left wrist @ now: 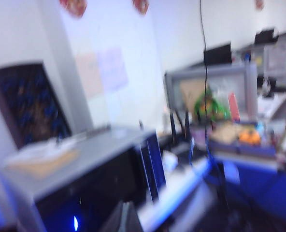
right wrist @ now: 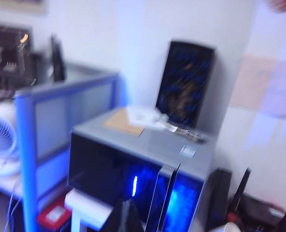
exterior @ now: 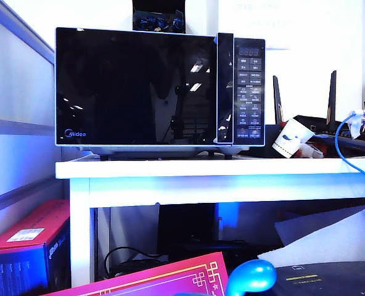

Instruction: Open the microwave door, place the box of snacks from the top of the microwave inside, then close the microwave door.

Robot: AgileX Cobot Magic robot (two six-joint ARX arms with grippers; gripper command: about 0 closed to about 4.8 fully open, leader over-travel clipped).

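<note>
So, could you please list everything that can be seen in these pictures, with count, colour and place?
microwave: one, black with silver trim, on the white table
microwave door: one, glossy black, shut
flat papers: white and tan, on top of the microwave
black box: one, with blue wrappers, against the wall on top of the microwave
routers: black, count unclear, on the table right of the microwave
cable: one, blue, by the routers
red box: one, below the table, left
fan: one, white, beside a blue partition
left gripper: dark, blurred, facing the microwave, shut
right gripper: dark, shut, facing the microwave
</note>
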